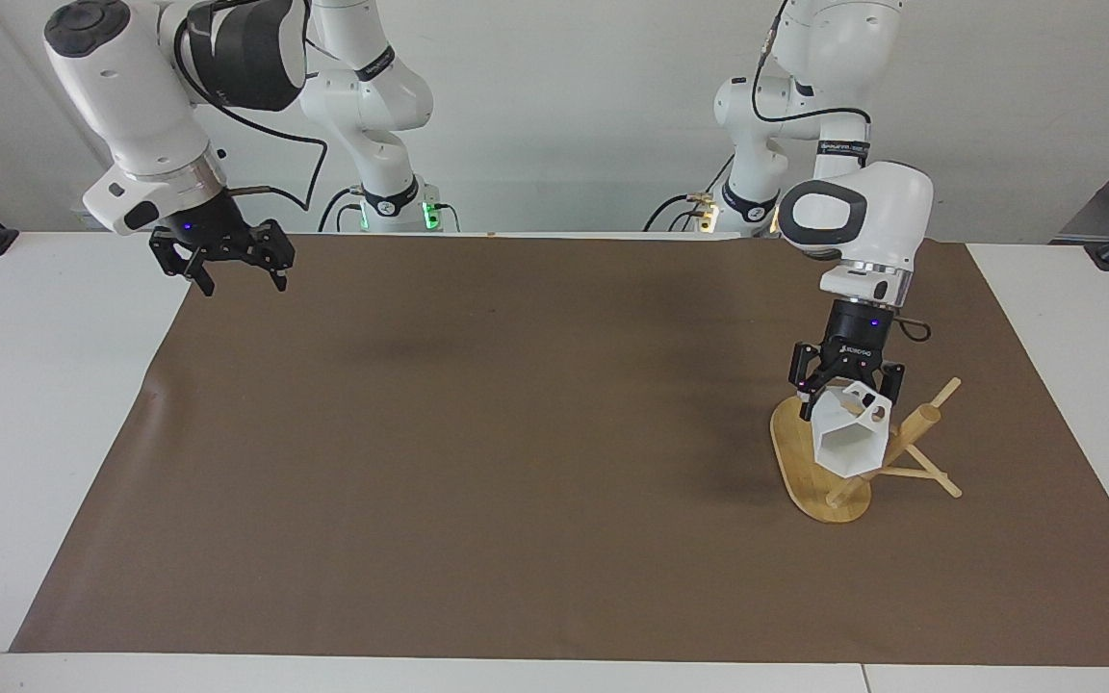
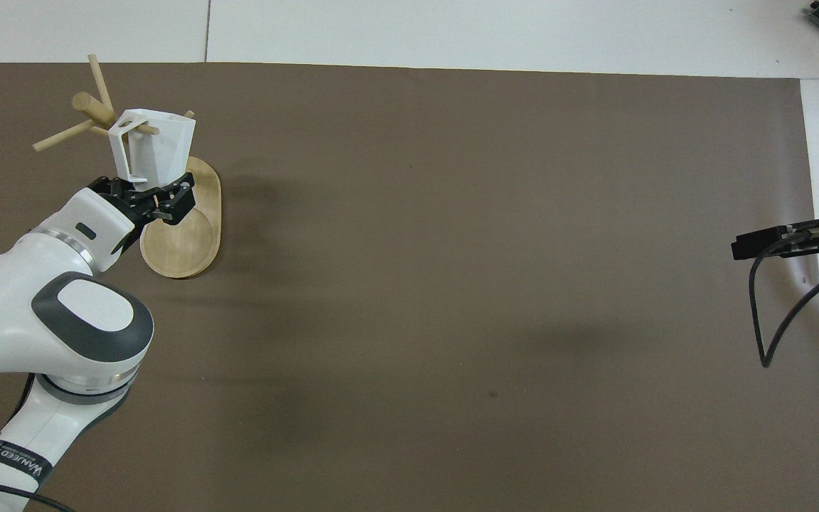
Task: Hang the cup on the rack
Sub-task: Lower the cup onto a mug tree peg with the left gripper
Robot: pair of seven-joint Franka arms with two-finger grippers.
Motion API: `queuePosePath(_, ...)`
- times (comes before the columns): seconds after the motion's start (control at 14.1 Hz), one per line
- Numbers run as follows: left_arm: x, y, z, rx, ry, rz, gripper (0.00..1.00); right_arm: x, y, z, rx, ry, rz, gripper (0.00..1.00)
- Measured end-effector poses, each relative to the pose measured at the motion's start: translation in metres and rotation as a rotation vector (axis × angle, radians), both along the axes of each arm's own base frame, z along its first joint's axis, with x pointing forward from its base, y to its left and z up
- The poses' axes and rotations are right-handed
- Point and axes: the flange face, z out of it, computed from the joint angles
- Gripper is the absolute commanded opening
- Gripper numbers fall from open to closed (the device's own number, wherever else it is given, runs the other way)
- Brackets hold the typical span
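- The rack (image 1: 820, 472) stands on the brown mat (image 1: 516, 433) toward the left arm's end of the table, its post leaning and its thin pegs angled outward.
- The cup (image 1: 848, 438) is at the rack, above its oval base, tipped on its side; in the overhead view a peg passes through the hole in its handle tab.
- The left gripper (image 1: 846, 390) is over the rack's base, clamped on the cup.
- The right gripper (image 1: 237, 274) waits over the mat's edge well apart from the rack, at the right arm's end, fingers spread and holding nothing.
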Motion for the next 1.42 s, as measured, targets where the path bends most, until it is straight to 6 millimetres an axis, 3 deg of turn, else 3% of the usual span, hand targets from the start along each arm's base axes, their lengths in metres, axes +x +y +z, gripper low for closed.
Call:
queuePosePath(0.07,0.000,0.002,0.000,0.001,-0.001,0.005,0.12,0.000,-0.001,0.001,0.000,-0.006,-0.003,1.00)
queuePosePath(0.14,0.000,0.003,0.000,0.001,-0.001,0.007,0.51,0.000,-0.003,0.002,-0.001,-0.013,-0.007,1.00)
queuePosePath(0.21,0.000,0.003,0.000,0.001,0.000,0.008,1.00,0.001,-0.005,0.004,-0.002,-0.024,-0.010,1.00)
queuePosePath(0.78,0.000,0.005,0.000,0.001,-0.001,0.013,1.00,0.003,-0.005,0.024,-0.009,-0.111,-0.009,1.00)
queuePosePath(1.06,0.001,0.014,0.000,0.001,-0.001,0.030,1.00,-0.005,0.001,0.047,-0.006,-0.080,0.000,1.00)
queuePosePath(1.42,0.001,0.003,-0.005,-0.063,0.048,0.002,1.00,-0.012,-0.003,0.051,-0.001,-0.052,-0.060,1.00)
